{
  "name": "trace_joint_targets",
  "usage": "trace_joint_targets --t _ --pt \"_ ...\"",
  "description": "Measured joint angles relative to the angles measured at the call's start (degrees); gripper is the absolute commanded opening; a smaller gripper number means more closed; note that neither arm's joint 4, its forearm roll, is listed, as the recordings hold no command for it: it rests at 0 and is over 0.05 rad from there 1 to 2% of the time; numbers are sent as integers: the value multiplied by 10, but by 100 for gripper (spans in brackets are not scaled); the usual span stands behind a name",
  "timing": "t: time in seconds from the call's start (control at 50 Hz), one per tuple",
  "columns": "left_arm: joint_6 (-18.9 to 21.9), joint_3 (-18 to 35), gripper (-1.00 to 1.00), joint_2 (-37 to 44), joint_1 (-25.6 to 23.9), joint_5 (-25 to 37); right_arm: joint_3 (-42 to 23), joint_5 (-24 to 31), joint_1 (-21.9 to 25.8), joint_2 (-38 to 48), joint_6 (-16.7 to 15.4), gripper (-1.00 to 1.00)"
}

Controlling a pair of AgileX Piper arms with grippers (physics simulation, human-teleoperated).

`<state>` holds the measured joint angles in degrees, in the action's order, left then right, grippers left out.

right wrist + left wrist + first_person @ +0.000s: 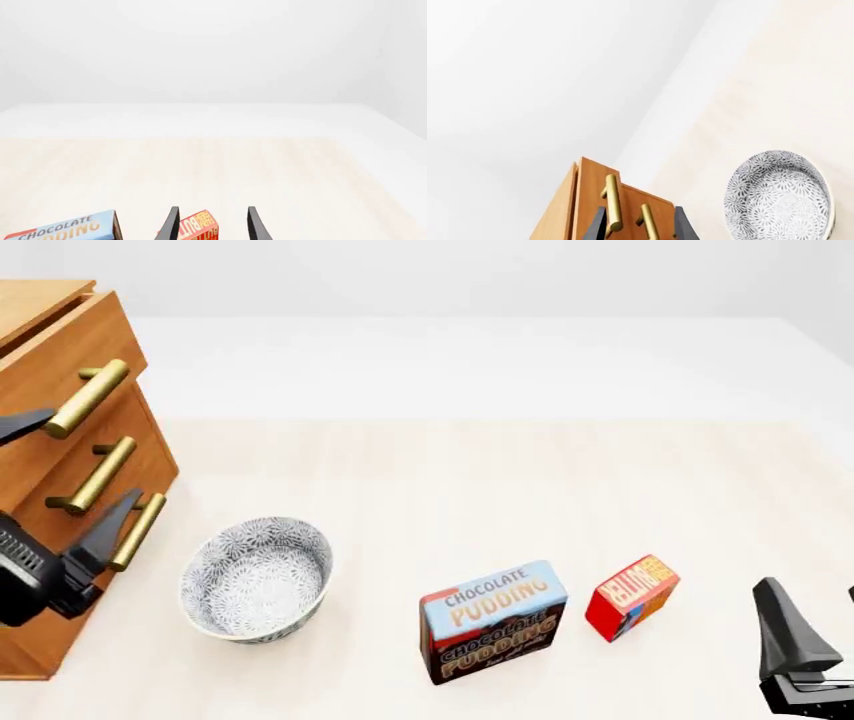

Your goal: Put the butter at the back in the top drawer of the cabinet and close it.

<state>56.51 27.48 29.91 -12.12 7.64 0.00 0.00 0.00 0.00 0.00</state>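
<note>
Nothing is done yet — your small red butter box (631,596) stands at lower right of the front view, and the cabinet's orange-brown top drawer (60,365) at upper left looks slightly open. Left gripper (60,470) spread around its handles; right gripper (213,224) parted, empty — open drawer, stow, close.

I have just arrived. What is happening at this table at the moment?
Two robot arms work at a table. The left gripper is open in front of the cabinet, its fingers around the top drawer handle, with the drawer slightly out. The right gripper is open and empty, pointing at the butter, which stands on the table beside the Chocolate Pudding box. A patterned bowl sits near the cabinet.
</note>
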Motion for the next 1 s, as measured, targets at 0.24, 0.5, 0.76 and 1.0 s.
trace_joint_targets --t 0.24,0.5,0.76,1.0 --pt "34 9 100 23 10 -7 0 0 0 0 0 100" --pt "63 23 100 49 19 -16 0 0 0 0 0 100" --pt "80 32 100 71 32 -25 0 0 0 0 0 100" --pt "89 30 100 88 52 -34 0 0 0 0 0 100"
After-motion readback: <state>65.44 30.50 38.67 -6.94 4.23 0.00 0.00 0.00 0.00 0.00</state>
